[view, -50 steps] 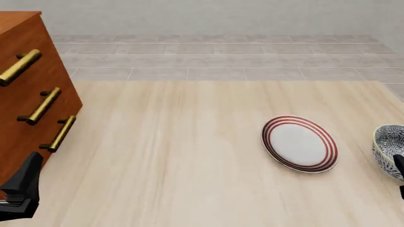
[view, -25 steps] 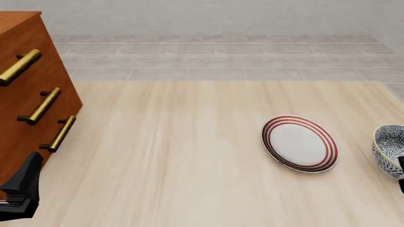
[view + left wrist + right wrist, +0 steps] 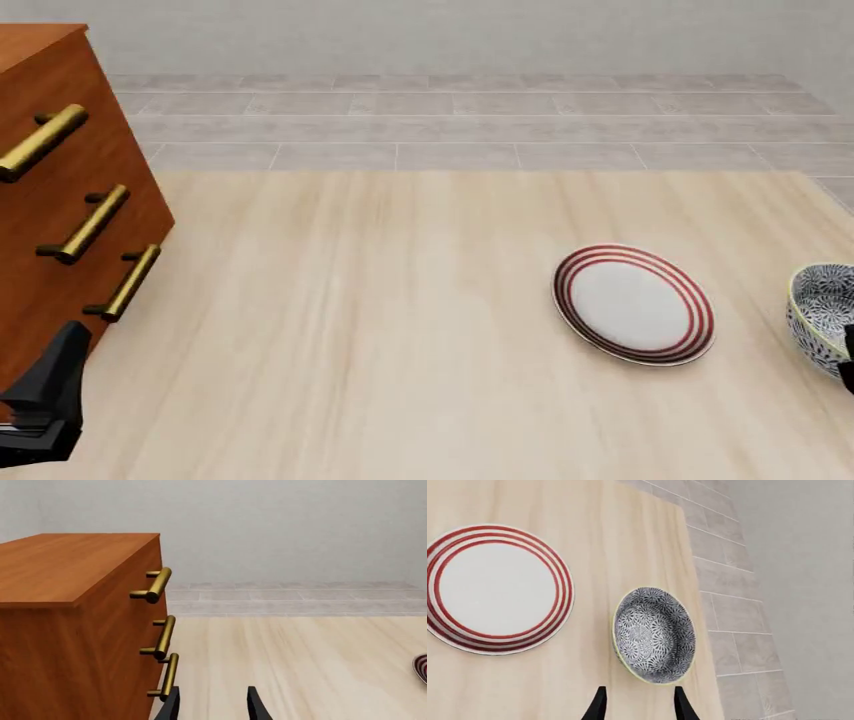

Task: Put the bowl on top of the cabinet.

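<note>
My right pincer hangs spread above the table, its two dark fingertips apart and pinching nothing. The bowl lies just ahead of those tips, not touching them, near the table's right edge. In the front view the bowl shows at the far right, just beside the red-ringed plate. My left pincer is also spread and empty, close beside the cabinet, next to its lowest handle. The cabinet stands at the table's left, well apart from the bowl.
</note>
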You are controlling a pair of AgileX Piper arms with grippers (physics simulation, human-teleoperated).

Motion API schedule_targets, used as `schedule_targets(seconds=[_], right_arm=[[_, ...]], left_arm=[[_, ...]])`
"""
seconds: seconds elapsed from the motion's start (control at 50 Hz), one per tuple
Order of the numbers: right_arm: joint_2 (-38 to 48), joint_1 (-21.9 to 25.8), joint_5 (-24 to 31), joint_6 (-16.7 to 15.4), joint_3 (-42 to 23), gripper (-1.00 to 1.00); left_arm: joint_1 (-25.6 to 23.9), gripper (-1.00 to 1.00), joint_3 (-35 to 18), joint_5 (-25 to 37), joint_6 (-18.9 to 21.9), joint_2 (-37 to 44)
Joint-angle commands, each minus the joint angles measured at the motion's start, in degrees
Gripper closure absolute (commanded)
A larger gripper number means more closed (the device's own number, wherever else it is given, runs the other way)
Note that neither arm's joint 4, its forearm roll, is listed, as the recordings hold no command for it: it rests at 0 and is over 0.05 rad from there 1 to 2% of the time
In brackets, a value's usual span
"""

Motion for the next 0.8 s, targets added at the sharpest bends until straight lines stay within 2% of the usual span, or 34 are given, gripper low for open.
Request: schedule_targets(seconds=[0.02, 0.38, 0.8], right_arm=[[6.5, -1.2, -6.7, -1.5, 1.0, -1.0], [14.6, -1.0, -13.8, -2.4, 1.3, -1.0], [19.2, -0.7, -18.2, -2.5, 2.1, -1.0]], left_arm=[[0.3, -1.0, -0.2, 0.3, 0.0, -0.1], [0.3, -1.0, -0.1, 0.2, 0.0, -0.1], [0.3, -1.0, -0.1, 0.1, 0.0, 0.0]])
